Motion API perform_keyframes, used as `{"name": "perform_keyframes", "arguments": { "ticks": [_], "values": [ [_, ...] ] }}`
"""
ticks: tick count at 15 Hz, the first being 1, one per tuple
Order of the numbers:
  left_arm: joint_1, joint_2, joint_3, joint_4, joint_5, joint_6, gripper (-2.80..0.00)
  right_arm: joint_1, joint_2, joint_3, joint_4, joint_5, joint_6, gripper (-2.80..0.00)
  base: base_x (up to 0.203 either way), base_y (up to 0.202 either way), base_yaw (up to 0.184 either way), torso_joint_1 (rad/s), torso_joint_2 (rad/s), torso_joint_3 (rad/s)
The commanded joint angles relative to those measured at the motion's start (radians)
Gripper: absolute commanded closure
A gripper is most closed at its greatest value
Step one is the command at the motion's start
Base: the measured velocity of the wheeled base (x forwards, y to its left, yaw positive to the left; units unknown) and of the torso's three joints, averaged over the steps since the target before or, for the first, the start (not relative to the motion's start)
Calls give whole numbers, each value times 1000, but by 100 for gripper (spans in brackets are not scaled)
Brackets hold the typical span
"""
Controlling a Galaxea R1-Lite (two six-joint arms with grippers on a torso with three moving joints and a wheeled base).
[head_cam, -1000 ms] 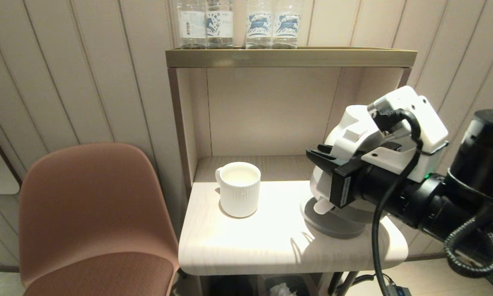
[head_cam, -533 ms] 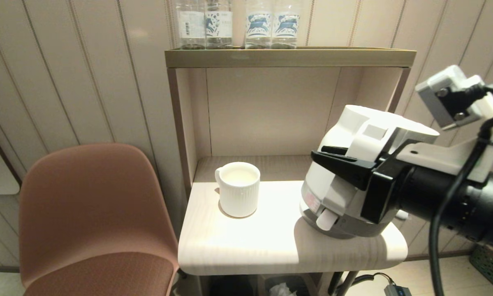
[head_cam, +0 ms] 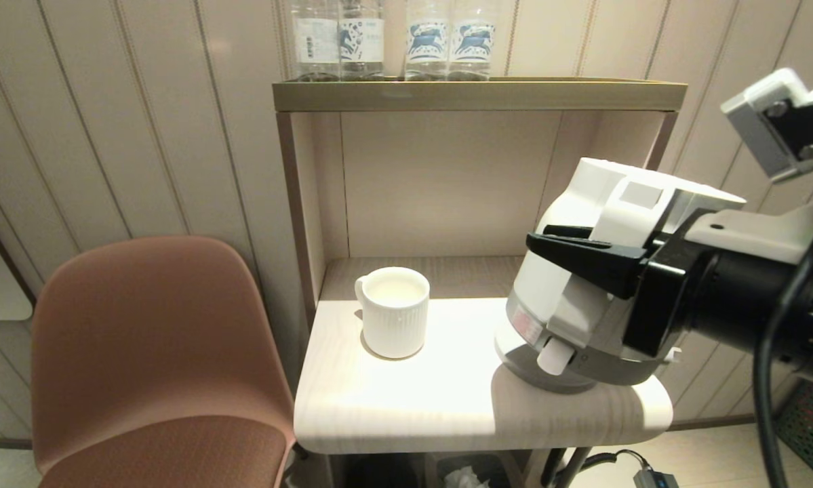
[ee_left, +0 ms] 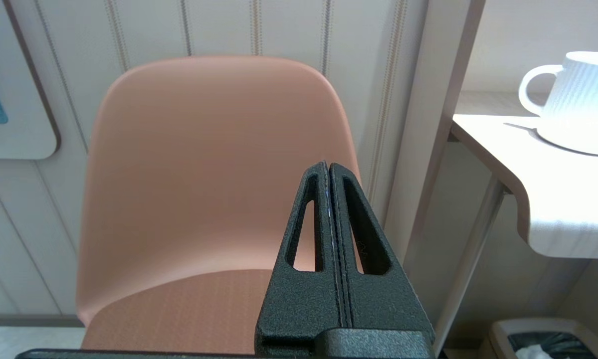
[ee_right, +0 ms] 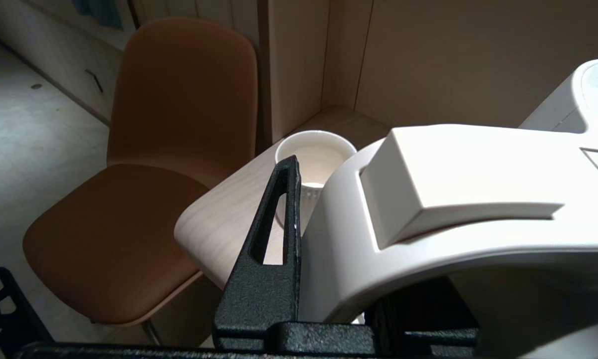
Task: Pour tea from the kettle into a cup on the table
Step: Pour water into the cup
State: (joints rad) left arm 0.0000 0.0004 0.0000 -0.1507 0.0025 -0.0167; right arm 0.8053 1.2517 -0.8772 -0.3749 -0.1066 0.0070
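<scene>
Head view: my right gripper is clamped on the loop handle of the kettle, which is tilted with its top leaning to the right and its grey bottom edge over the round base at the right end of the table; whether kettle and base touch cannot be told. The cup stands upright near the table's left rear, well apart from the kettle, its handle turned to the back left. Water bottles line the top shelf, and a brown chair stands left of the table. Left wrist view: my left gripper hangs low before the chair, its fingers pressed together on nothing; the cup shows on the table's corner. Right wrist view: one black finger lies against the side of the kettle's handle, the other hidden behind it; beyond it are the cup, the table and the chair.
</scene>
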Motion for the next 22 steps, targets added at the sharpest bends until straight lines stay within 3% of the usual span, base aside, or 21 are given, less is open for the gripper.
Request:
{"name": "perform_keyframes", "arguments": {
  "ticks": [1,5,10,14,16,18,20,22],
  "values": [
    [0,0,0,-1,1,0,0,3,2,0,-4,1,-2,0,0,0,0,0,0,0],
    [0,0,0,-1,1,0,0,-8,23,-12,0,1,-92,0,0,0,0,0,0,0],
    [0,0,0,-1,1,0,0,-14,30,-66,74,-1,-129,0,0,0,0,0,0,0],
    [0,0,0,-1,1,0,0,-94,20,-75,74,21,-159,0,0,0,0,0,0,0],
    [0,0,0,-1,1,0,0,-149,7,-75,77,114,-157,0,0,0,0,0,0,0],
    [0,0,0,-1,1,0,0,-229,-2,-74,82,284,-121,0,0,0,0,0,0,0],
    [0,0,0,-1,2,0,0,-259,-10,-65,88,416,-68,0,0,0,0,0,0,0],
    [0,0,0,-1,2,0,0,-267,-19,-61,110,495,-60,0,0,0,0,0,0,0]
  ]
}}
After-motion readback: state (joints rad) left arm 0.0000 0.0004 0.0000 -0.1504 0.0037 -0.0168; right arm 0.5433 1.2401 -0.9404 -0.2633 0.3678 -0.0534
